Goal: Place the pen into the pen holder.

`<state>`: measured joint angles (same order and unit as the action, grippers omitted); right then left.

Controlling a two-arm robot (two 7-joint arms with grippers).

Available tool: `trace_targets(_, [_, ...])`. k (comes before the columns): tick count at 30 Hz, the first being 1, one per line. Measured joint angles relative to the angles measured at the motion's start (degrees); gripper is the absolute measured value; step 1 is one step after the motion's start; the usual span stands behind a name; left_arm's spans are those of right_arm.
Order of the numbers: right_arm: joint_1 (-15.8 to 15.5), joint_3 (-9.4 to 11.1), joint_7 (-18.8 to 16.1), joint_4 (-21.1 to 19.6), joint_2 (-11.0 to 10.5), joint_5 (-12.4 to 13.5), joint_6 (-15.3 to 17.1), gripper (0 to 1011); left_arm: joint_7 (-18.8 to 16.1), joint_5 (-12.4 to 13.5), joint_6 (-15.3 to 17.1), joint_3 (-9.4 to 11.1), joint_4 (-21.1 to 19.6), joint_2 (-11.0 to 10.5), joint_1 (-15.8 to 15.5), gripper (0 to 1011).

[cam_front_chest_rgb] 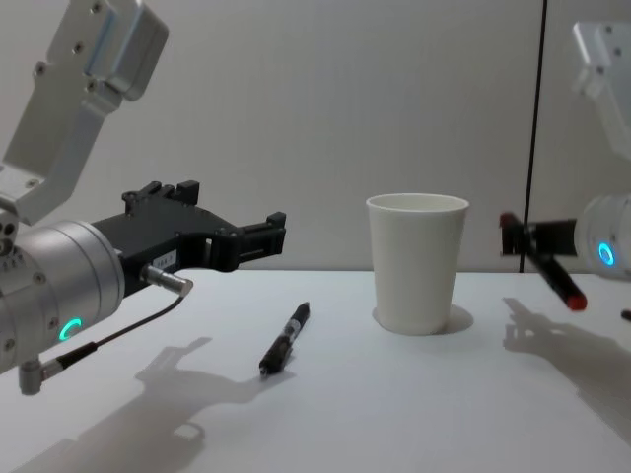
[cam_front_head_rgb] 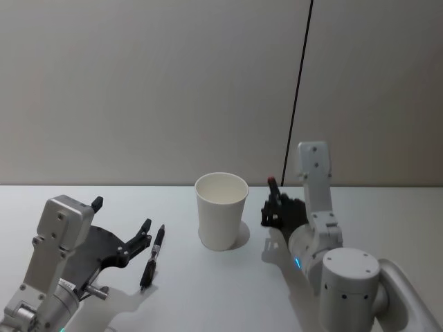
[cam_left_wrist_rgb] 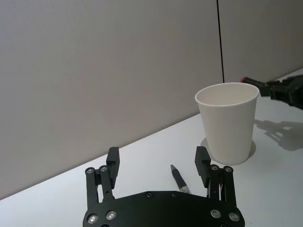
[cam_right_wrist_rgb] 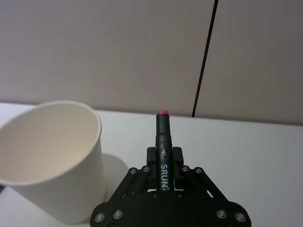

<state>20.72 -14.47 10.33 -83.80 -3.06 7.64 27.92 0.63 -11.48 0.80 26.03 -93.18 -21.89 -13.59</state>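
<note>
Paper cup, black plastic, silver metal

The pen holder (cam_front_head_rgb: pixel 221 211) is white paper, smooth and matt, with a rolled rim. The pen on the table (cam_front_head_rgb: pixel 153 256), to its left, looks like black plastic with a little shine. The red-tipped pen (cam_right_wrist_rgb: pixel 163 130) pinched in my right gripper (cam_right_wrist_rgb: pixel 164 158) is matt black with white letters printed on it. My right gripper and my left gripper (cam_left_wrist_rgb: pixel 157 156) are both flat matt black, dotted with small shiny metal screws (cam_left_wrist_rgb: pixel 109 215). My left wrist (cam_front_chest_rgb: pixel 59 281) looks like smooth silver metal with a soft shine. My right arm shell (cam_front_head_rgb: pixel 349 277) is smooth and pale. The table (cam_front_head_rgb: pixel 387 214) is white, smooth and matt. The far wall (cam_front_head_rgb: pixel 138 83) is grey and matt.
</note>
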Motion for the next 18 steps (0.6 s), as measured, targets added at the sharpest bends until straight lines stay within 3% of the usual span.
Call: trace_targets(18, [2.6,1.2,2.7,0.6,1.9,-2.7,-13.9,186,0.0,0.0,0.0,0.0,0.0,0.0,0.0,1003])
